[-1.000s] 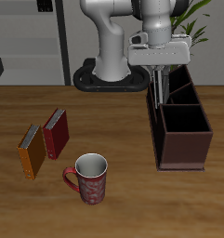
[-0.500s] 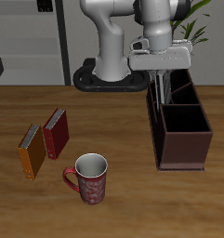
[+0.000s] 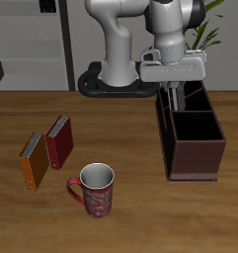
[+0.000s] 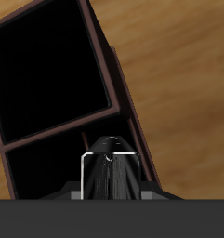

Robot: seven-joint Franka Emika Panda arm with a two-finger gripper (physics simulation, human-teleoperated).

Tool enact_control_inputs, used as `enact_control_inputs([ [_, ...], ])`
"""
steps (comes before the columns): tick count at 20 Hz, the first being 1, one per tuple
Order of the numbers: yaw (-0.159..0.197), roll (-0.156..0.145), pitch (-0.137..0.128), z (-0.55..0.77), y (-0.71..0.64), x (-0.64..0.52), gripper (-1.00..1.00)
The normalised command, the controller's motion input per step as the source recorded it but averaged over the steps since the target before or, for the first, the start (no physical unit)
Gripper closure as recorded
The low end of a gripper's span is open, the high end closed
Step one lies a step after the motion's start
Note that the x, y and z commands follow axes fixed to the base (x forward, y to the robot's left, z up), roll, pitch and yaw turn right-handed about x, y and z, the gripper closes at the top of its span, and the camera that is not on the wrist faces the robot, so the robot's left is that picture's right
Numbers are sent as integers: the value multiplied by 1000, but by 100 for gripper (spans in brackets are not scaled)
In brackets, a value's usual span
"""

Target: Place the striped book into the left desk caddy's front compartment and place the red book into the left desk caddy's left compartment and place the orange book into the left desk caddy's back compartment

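My gripper (image 3: 171, 107) hangs over the back part of the left desk caddy (image 3: 196, 163), a dark maroon-brown box. It is shut on the striped book (image 3: 171, 96), a thin dark slab seen edge-on between the fingers. In the wrist view the book (image 4: 111, 169) shows as a dark shape with a pale edge, above the caddy's thin wall (image 4: 120, 85) and its dark compartments. The red book (image 3: 59, 141) and the orange book (image 3: 34, 161) stand side by side on the table, far from the caddy.
A red patterned mug (image 3: 95, 188) stands near the table's front edge, between the books and the caddy. The robot's base (image 3: 116, 77) and a green plant (image 3: 205, 36) are behind the caddy. Shelving stands in the background.
My gripper has come down a little with the striped book and shifted slightly over the caddy. The red book, the orange book and the mug have not moved.
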Motion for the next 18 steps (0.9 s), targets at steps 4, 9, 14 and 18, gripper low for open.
enact_control_inputs([
  [4, 19, 0, 46, -234, 28, 122, 100],
  [9, 14, -22, 2, -122, 21, -11, -100],
  [14, 24, 31, 6, -44, 30, 9, -100],
  [18, -2, 34, 13, 26, 35, -27, -100],
])
